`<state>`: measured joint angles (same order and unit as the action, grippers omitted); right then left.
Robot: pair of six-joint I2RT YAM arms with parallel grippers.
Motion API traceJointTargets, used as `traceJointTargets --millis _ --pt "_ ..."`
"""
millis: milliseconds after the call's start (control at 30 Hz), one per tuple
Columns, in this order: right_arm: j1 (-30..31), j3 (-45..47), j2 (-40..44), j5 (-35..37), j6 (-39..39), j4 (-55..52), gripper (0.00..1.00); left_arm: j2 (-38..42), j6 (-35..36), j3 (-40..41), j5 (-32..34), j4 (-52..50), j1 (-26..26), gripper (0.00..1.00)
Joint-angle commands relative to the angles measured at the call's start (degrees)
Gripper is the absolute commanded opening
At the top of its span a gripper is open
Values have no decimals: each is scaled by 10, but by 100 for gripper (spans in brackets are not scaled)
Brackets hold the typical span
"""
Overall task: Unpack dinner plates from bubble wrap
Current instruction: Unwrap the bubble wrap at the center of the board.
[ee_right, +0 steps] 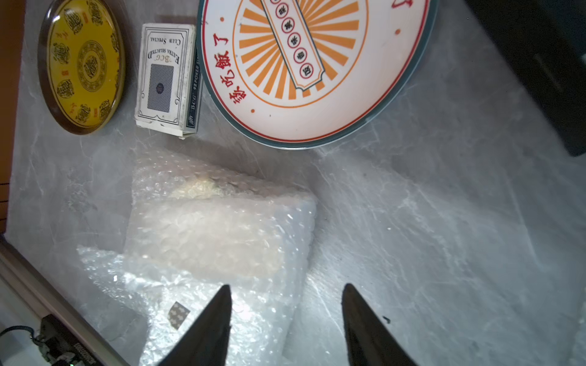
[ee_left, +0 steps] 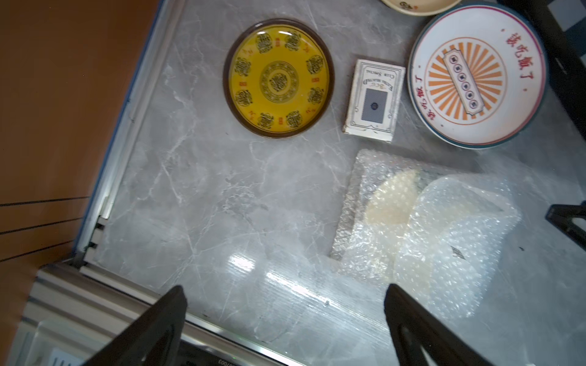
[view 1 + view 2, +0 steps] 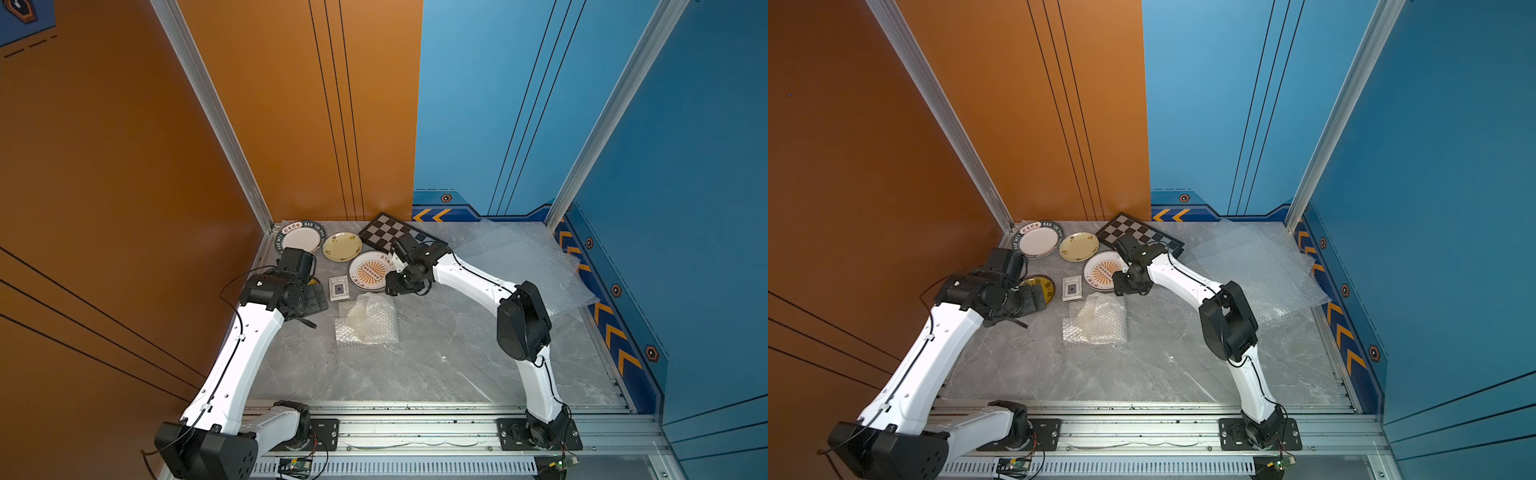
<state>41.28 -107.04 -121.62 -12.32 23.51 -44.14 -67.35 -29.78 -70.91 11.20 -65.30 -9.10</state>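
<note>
Left gripper (image 2: 285, 320): spread wide, empty, above bare table (image 3: 436, 365) just beside the bubble wrap (image 3: 368, 318). Right gripper (image 1: 285, 317): half spread, pinching nothing, one fingertip (image 1: 218, 317) over the wrap's edge; touching or not, cannot tell. Both arms bent at the elbow, wrists turned down. Cream plate (image 2: 393, 202) inside the wrap mid-table, near card box (image 2: 374, 98) and sunburst plate (image 2: 475, 73). Free room on the near side; loose sheets (image 3: 523, 257) at the far right corner.

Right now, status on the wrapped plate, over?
Left pincer, right pincer both open, empty. Wrapped plate in bubble wrap, not gripped. Card box, sunburst plate close by, clear of it.
</note>
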Motion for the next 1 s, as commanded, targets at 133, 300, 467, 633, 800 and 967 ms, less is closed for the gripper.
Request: traceJointTargets --millis 133,300,467,633,800,967 --pt "96 31 77 41 12 -40 69 -27 -25 84 -205 75 66 98" --pt "160 31 70 88 -2 -66 70 -33 -46 162 -275 116 117 98" --pt "219 22 63 189 -66 -85 71 -48 -62 213 -330 142 153 100" --pt "276 26 53 297 -164 -85 77 -44 -64 233 -342 146 167 98" --pt "286 15 11 300 -204 -84 77 -47 -63 245 -355 146 184 97" --pt "285 -4 -16 288 -218 -84 77 -48 -59 249 -360 147 197 96"
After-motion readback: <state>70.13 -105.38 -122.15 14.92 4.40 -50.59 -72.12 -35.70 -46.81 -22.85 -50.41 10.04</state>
